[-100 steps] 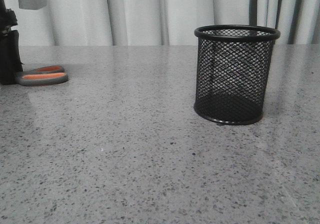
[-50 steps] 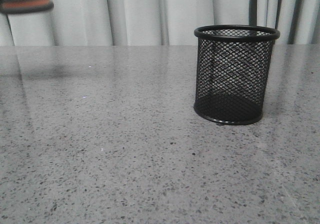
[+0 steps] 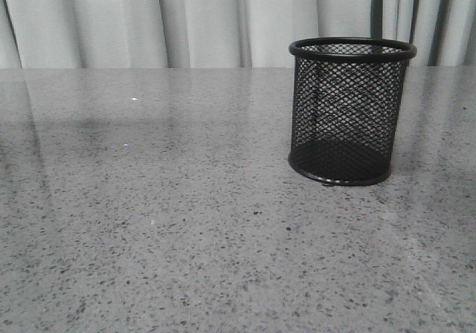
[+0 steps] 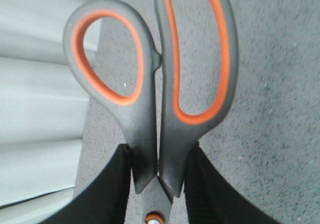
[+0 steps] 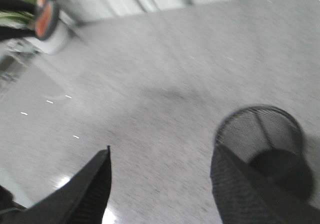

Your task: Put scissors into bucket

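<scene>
Left gripper (image 4: 159,184) clamped on scissors (image 4: 155,84) near pivot; right gripper (image 5: 160,184) open, empty. Could tip bucket (image 3: 351,110), scissors being longer.

soft, even daylight fills the front view, sharp throughout; the table (image 3: 186,221) shows pale sheen streaks and a faint broad shadow at its far left. the bucket (image 3: 351,110) casts almost no shadow. the left wrist view is crisp on the scissors (image 4: 150,99), the curtain softer. the right wrist view is motion-blurred overall, with small glare spots.
</scene>
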